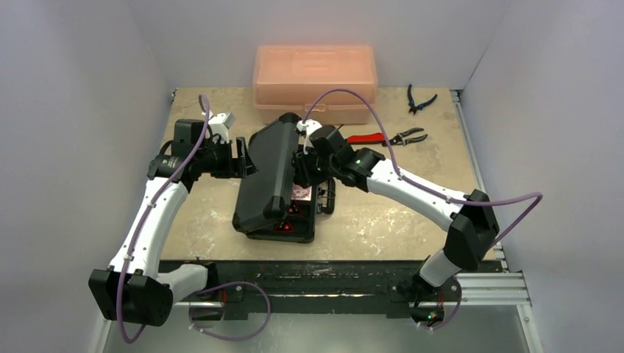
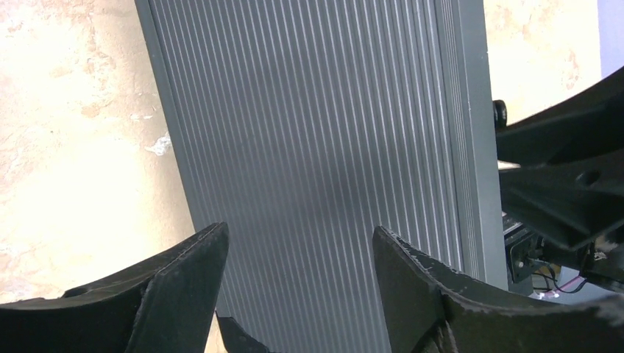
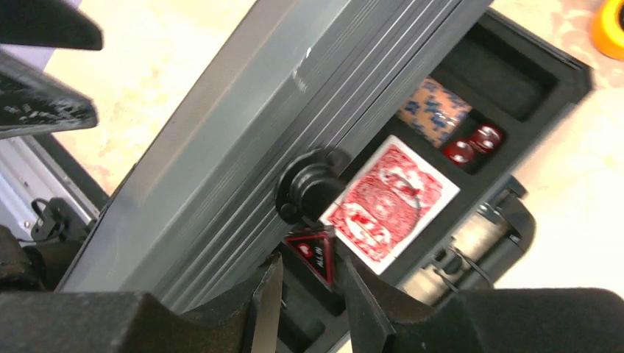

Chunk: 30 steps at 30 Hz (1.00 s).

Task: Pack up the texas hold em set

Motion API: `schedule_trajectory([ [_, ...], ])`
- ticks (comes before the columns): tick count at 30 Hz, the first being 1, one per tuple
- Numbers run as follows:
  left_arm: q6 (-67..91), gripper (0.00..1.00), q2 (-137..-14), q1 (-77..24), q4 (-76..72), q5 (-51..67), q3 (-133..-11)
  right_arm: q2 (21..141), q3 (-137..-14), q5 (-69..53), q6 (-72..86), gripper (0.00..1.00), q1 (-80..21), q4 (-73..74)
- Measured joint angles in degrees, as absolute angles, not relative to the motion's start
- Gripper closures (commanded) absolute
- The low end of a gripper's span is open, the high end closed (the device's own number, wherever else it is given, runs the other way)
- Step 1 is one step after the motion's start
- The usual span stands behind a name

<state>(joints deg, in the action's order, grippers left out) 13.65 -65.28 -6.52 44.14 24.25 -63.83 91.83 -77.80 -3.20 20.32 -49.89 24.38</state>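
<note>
The black case [image 1: 305, 228] sits mid-table, its ribbed lid [image 1: 266, 173] tilted partway down over the base. My left gripper [image 1: 241, 158] is open and empty at the lid's outer left face; the left wrist view shows the ribbed lid [image 2: 316, 147] filling the space past the open gripper [image 2: 300, 239]. My right gripper [image 1: 302, 165] is on the lid's right side, over the open base. In the right wrist view its gripper [image 3: 309, 268] has a narrow gap, just in front of a black-red triangle [image 3: 315, 254]. A red deck [image 3: 390, 198], blue deck [image 3: 434, 110] and red dice [image 3: 474, 143] lie in the tray.
A translucent orange box [image 1: 315, 81] stands at the back, close behind the case. Red-handled pliers [image 1: 407, 137] and blue cutters [image 1: 419, 99] lie at the back right. The case handle [image 3: 478, 235] sticks out on the right side of the base.
</note>
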Motion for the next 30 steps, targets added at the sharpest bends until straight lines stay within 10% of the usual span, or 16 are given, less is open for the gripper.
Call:
schedule_trajectory([
  [10, 13.65, 0.24, -64.90, -6.59, 43.83, 24.27, -63.22, 82.26, -70.11, -1.17, 20.32, 0.59, -37.12, 25.04],
  [11, 13.65, 0.23, -64.90, -6.63, 43.86, 24.27, -63.11, 81.65, -69.08, -0.80, 20.32, 0.20, -35.94, 24.88],
  [12, 13.65, 0.23, -64.90, -6.70, 43.90, 24.27, -63.07, 81.43, -68.25, -0.45, 20.34, 0.17, -35.07, 24.75],
  [30, 15.35, 0.25, -65.01, -14.11, 43.75, 19.55, -62.98, 85.91, -54.26, 0.34, 23.97, 0.55, -35.14, 18.35],
])
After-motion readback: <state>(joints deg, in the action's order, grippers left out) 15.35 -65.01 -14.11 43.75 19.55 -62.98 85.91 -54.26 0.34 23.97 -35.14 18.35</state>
